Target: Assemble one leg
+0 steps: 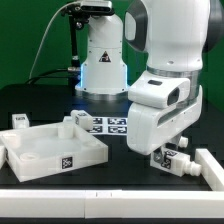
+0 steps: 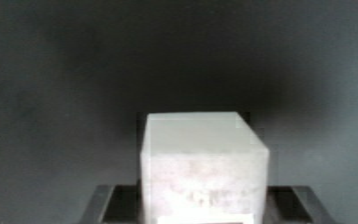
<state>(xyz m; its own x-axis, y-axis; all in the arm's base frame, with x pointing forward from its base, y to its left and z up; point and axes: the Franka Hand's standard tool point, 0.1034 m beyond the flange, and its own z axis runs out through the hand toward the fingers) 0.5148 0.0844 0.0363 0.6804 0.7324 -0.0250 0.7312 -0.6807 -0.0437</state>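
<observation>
My gripper (image 1: 166,150) is low over the black table at the exterior view's right, shut on a white leg (image 1: 174,160) whose black-and-white tags show below the hand. In the wrist view the leg (image 2: 206,160) is a chunky white block that fills the gap between the two dark fingers (image 2: 115,205), with the gripper (image 2: 206,208) closed on its sides. The leg's peg end sticks out to the right in the exterior view. I cannot tell whether the leg rests on the table or hangs just above it.
The large white square panel (image 1: 45,152) with raised edges lies at the exterior view's left. Two more white legs (image 1: 20,121) (image 1: 76,118) lie by its far side. The marker board (image 1: 110,125) lies mid-table. A white rail (image 1: 120,190) runs along the front and right.
</observation>
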